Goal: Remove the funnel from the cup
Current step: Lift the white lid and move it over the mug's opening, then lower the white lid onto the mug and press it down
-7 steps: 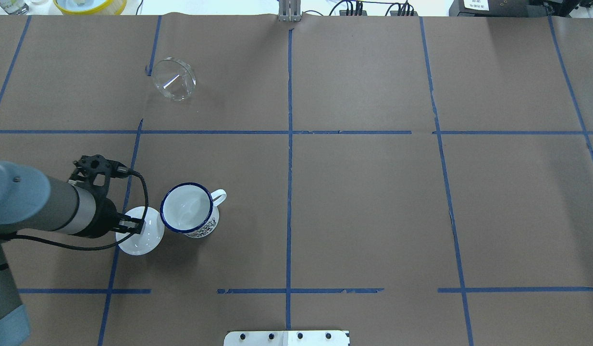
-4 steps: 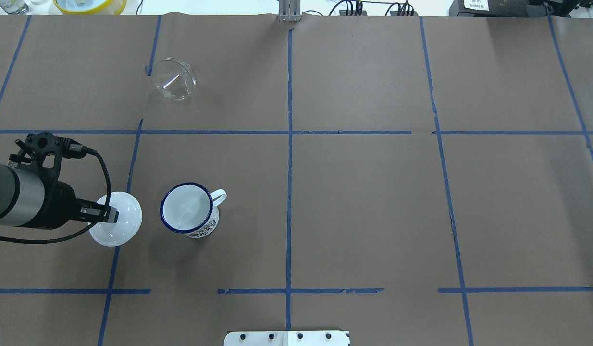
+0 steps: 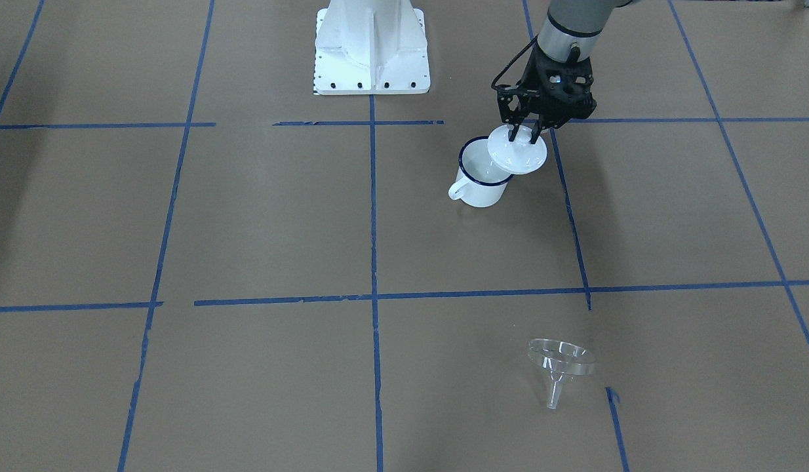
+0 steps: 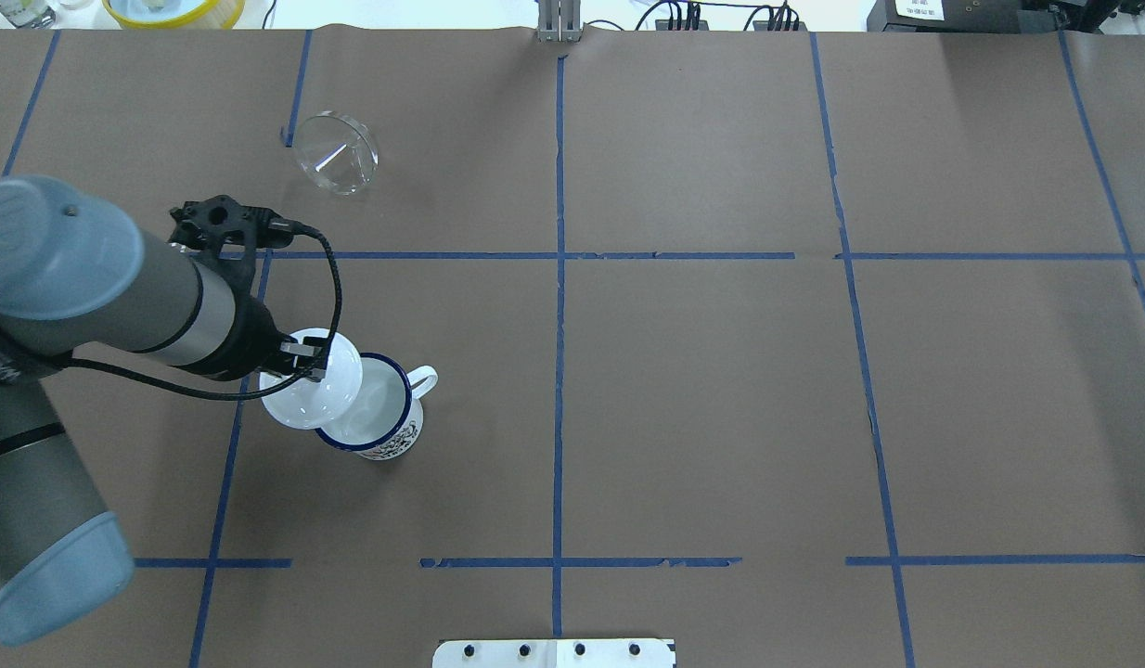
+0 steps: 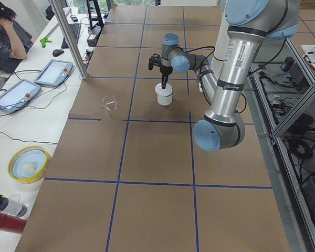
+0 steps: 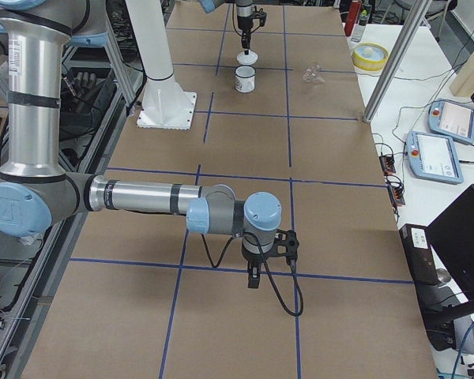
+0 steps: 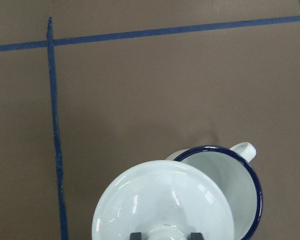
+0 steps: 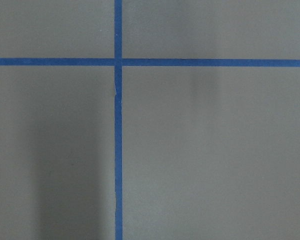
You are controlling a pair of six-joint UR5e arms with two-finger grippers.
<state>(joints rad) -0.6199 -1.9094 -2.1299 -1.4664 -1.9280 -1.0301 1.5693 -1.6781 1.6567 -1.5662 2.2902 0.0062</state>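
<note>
The clear funnel (image 4: 336,165) lies on its side on the brown table, far beyond the cup; it also shows in the front view (image 3: 558,364). The cup (image 4: 379,422), a white mug with a dark blue rim, stands upright with its handle to the right and nothing inside it. My left gripper (image 4: 302,363) is shut on the knob of a white domed lid (image 4: 310,390) and holds it over the cup's left rim, partly covering the opening (image 7: 235,185). My right gripper (image 6: 253,278) hangs over bare table far to the right; I cannot tell whether it is open or shut.
Blue tape lines cross the brown paper. The robot's white base plate (image 3: 372,46) is at the near edge. A yellow bowl (image 4: 173,9) sits beyond the far left corner. Tablets and an operator (image 5: 5,31) are beside the table's far side.
My left gripper, still holding the lid, swung left away from the cup, then came back right and farther. The lid now overlaps the cup's left rim. Funnel and cup have not moved.
</note>
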